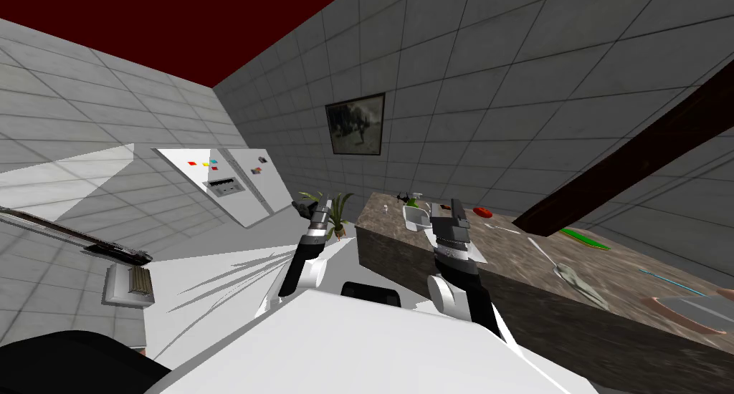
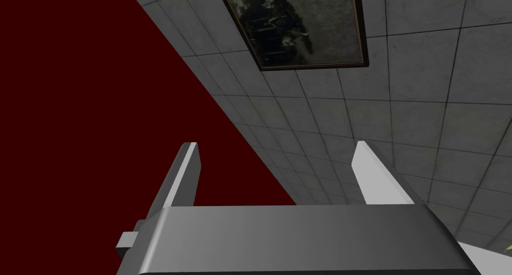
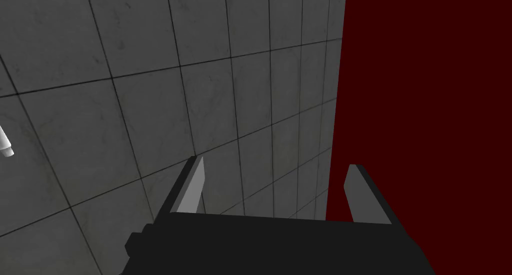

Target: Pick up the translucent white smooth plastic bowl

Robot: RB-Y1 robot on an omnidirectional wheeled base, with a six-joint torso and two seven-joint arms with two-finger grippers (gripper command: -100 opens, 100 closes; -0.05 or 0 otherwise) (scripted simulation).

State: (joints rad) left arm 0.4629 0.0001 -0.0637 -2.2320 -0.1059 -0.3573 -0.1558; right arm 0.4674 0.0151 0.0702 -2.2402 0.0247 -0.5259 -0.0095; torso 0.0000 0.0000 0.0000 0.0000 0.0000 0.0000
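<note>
Though amid grey-tiled walls (image 1: 502, 89), white bowl (image 1: 413, 218) on mottled brown counter (image 1: 512, 259)

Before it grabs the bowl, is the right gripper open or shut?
Open. The right gripper has its fingers well apart in the wrist view, with nothing held between them.

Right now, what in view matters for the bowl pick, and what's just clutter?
Job: white bowl on the counter; right gripper, open, the nearer one; left gripper, open.
Clutter: red item, spoon, green strip, potted plant, fridge.
</note>
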